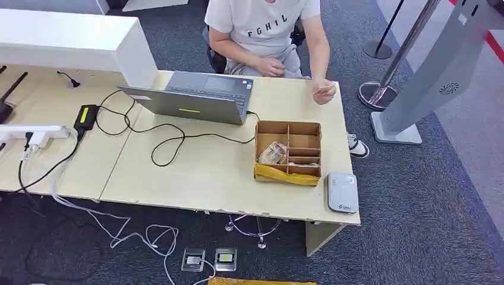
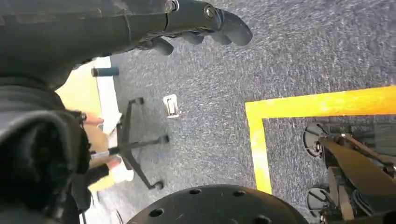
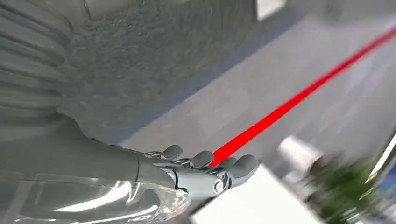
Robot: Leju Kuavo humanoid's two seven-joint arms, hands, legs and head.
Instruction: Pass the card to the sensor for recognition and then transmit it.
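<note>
A person sits behind the light wooden table (image 1: 196, 178) and holds a thin white card (image 1: 325, 89) above its far right corner. The white card sensor (image 1: 342, 193) lies flat at the table's near right corner. My left hand (image 2: 201, 21) hangs over the grey carpet with its fingers stretched out and nothing in them. In the blurred right wrist view my right hand (image 3: 205, 169) also hangs over the floor, fingers apart and holding nothing.
A cardboard divider box (image 1: 288, 151) with a wrapped packet stands just left of the sensor. An open laptop (image 1: 202, 98), a black adapter (image 1: 86, 116), cables and a power strip (image 1: 32, 133) cover the left. A grey kiosk stand (image 1: 428, 77) and stanchions (image 1: 380, 89) stand to the right.
</note>
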